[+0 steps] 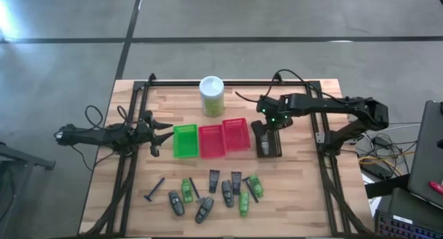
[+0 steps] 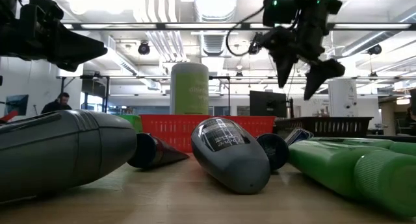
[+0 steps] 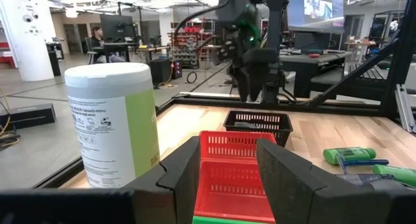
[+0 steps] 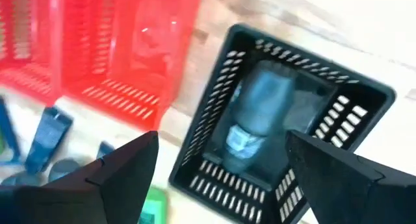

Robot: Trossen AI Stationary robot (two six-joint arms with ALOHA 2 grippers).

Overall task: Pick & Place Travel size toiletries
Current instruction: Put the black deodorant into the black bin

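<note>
Since a dark grey bottle (image 4: 257, 117) already lies inside the black mesh basket (image 1: 266, 143) and the right claw (image 4: 221, 162) hangs just above it with fingers spread wide and empty, I judge a drop is just done and the next pick is due. That calls for the right claw to travel toward the near edge of the desk (image 1: 297, 197), where the remaining toiletries (image 1: 208, 194) lie loose in a cluster, and close on one. Off at the left edge, the left claw (image 1: 160, 136) waits beside the green basket (image 1: 185, 140), fingers apart, touching nothing.
</note>
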